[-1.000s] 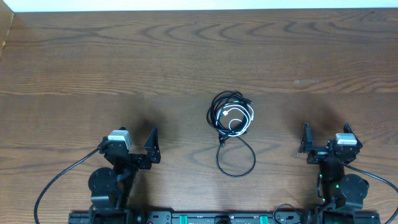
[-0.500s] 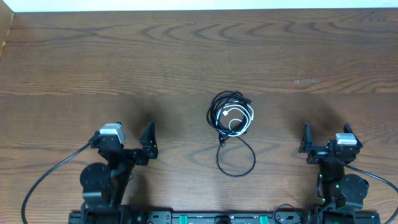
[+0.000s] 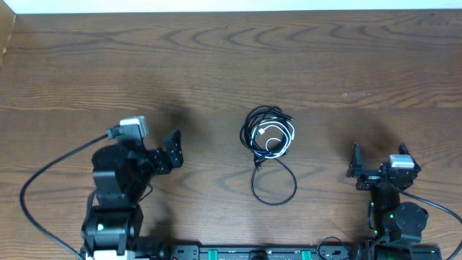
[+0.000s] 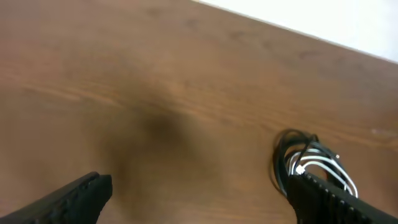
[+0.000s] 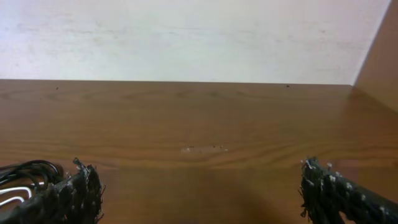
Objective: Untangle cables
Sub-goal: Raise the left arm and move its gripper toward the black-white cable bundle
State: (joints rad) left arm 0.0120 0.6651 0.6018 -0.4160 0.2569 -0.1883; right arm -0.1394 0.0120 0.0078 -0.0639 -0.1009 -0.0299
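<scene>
The cables (image 3: 268,136) lie in a tangled coil at the table's middle: black cords wound round a shorter white one (image 3: 273,137), with one black loop (image 3: 274,184) trailing toward the front. The coil shows at the lower right of the left wrist view (image 4: 311,165) and at the lower left of the right wrist view (image 5: 25,180). My left gripper (image 3: 173,150) is open and empty, raised, left of the coil. My right gripper (image 3: 375,162) is open and empty, raised at the front right, well apart from the coil.
The brown wooden table (image 3: 231,65) runs back to a white wall (image 5: 186,37). A wooden side edge (image 3: 7,32) stands at the far left. A thin black wire runs from the left arm out of view at the front.
My left arm has risen and swung forward, its gripper moving away from the front edge toward the table's middle. The right arm and the cables have not moved.
</scene>
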